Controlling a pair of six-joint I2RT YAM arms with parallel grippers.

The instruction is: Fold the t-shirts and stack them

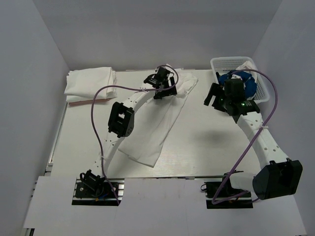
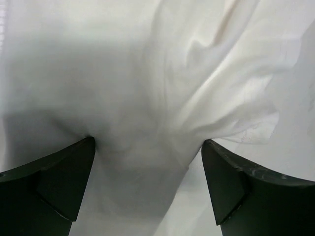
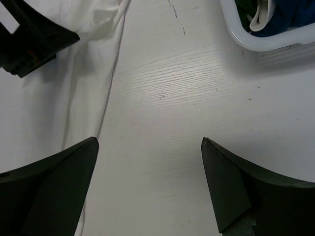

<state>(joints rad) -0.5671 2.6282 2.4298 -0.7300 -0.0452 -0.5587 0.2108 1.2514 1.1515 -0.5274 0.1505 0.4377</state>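
At the far middle of the table (image 1: 206, 147), your left gripper (image 2: 147, 142) stands with its jaws spread wide, pointed at the far end of the loose white t-shirt (image 1: 152, 132). In the left wrist view the rumpled cloth fills the space between and beyond both fingers (image 2: 59, 177). You cannot tell from there whether the tips touch it, but nothing is pinched. That shirt lies as a long strip running slantwise from the far middle toward the near left of the table, its near end broad and flat.

Your right gripper (image 3: 150, 140) is also wide open and holds nothing. It is over bare tabletop, between the shirt's right edge and the basket (image 1: 226, 60) at the far right corner. In its wrist view the shirt's edge lies on the left and the basket's corner sits at the upper right. A blue t-shirt (image 1: 250, 86) lies bundled in the basket. A stack of folded white t-shirts (image 1: 91, 81) rests at the far left corner.
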